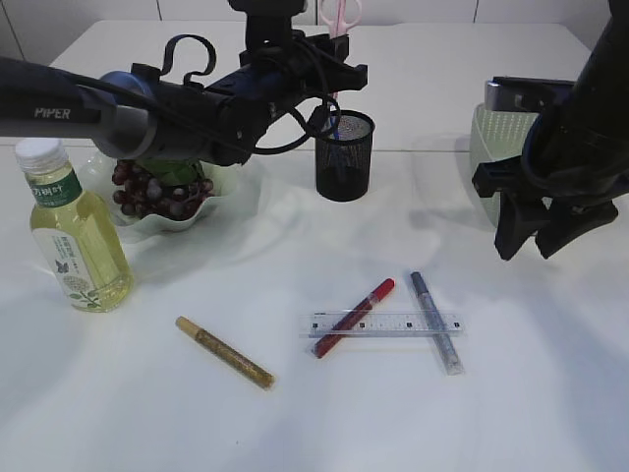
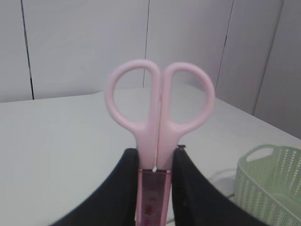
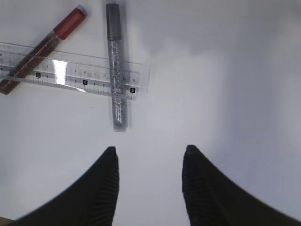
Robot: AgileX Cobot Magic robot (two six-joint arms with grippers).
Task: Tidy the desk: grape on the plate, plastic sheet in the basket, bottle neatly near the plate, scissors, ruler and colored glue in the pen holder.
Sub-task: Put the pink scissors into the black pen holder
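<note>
Now the pink scissors (image 2: pixel 159 110) are clamped handles-up in the left hand (image 2: pixel 154 181), directly above the black mesh pen holder (image 1: pixel 345 154). Left of the pen holder, grapes (image 1: pixel 157 187) sit on the plate (image 1: pixel 218 202), with the bottle (image 1: pixel 74 234) just in front and to the left of the plate. In front of the pen holder on the tabletop (image 1: pixel 393 413), the clear ruler (image 3: pixel 75 73) lies across a red glue pen (image 3: pixel 44 47) and a silver glue pen (image 3: pixel 115 66); a gold glue pen (image 1: pixel 224 352) lies apart, nearer the bottle. Right of the pen holder, the right hand (image 3: pixel 149 181) hovers, fingers spread and holding nothing, beside the green basket (image 1: pixel 488 147).
</note>
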